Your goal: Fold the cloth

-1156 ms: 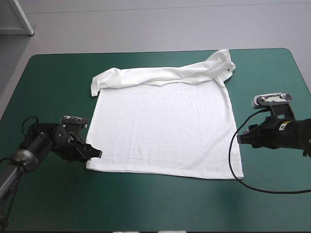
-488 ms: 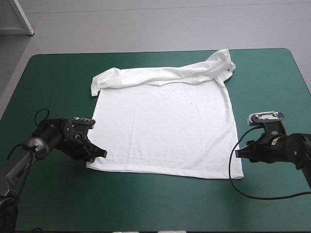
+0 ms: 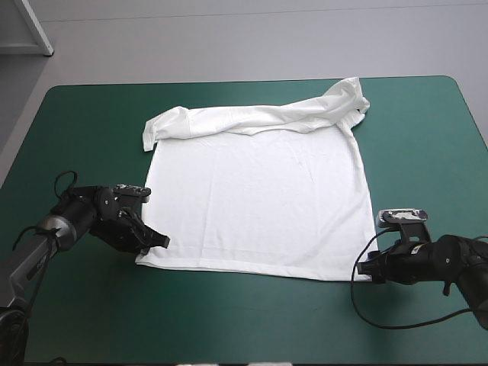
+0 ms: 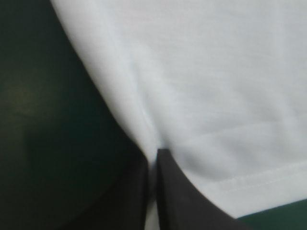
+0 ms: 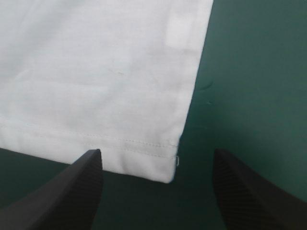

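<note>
Find white T-shirt (image 3: 255, 206) spread flat at the middle of the teal-green desk (image 3: 76, 122): smooth cloth, stitched hem, far end and sleeves bunched into a wrinkled ridge. Find left claw (image 3: 160, 242) at the near-left hem corner, pressed together, pinching the cloth edge; confirm only in left wrist view. Find right claw (image 3: 366, 269) spread wide, low at the near-right corner; see hem corner ahead between its black fingers, apart from both.

The left pincer (image 3: 160, 241) hides one near corner of the T-shirt (image 3: 259, 206); close up, it looks blurred.
</note>
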Motion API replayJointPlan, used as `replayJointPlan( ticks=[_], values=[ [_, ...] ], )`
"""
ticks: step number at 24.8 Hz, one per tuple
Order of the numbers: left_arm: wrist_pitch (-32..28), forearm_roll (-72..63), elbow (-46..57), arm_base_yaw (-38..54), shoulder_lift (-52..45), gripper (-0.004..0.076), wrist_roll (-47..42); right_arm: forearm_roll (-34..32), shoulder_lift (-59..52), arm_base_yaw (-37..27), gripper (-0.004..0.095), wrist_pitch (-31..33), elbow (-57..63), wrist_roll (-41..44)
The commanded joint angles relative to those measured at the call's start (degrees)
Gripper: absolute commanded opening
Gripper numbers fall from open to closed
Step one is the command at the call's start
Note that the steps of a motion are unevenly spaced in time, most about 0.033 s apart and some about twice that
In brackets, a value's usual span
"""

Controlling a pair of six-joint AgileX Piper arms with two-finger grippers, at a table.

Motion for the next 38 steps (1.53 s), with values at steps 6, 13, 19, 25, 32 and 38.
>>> replayJointPlan(
  ticks=[6,13,19,25,32,38],
  values=[
    [-3.0,1.0,0.0,-0.3,0.2,0.002,0.5,7.7,11.0,-0.1,0.0449,-1.1,-0.8,-6.8],
    [-4.8,0.1,0.0,-0.3,-0.3,0.0019,1.5,9.7,13.4,-0.1,-0.0006,-5.1,-2.2,-9.7],
    [-11.8,-3.0,-0.1,-0.3,-10.5,0.0019,-1.9,12.3,4.4,-0.1,-0.0013,-7.6,-17.5,-13.6],
    [-22.9,-2.5,-5.9,-0.3,-23.3,0.0019,-0.4,14.5,1.2,-0.1,-0.0013,-6.5,-35.3,-15.1],
    [-28.4,-3.4,-27.2,-0.3,-26.9,0.0019,7.7,14.3,0.9,-0.1,-0.0013,-7.8,-58.3,-18.7],
    [-30.9,-3.4,-48.3,-0.3,-25.6,0.0019,12.9,11.3,1.9,-0.1,-0.0014,-10.0,-76.4,-19.5]
  ],
)
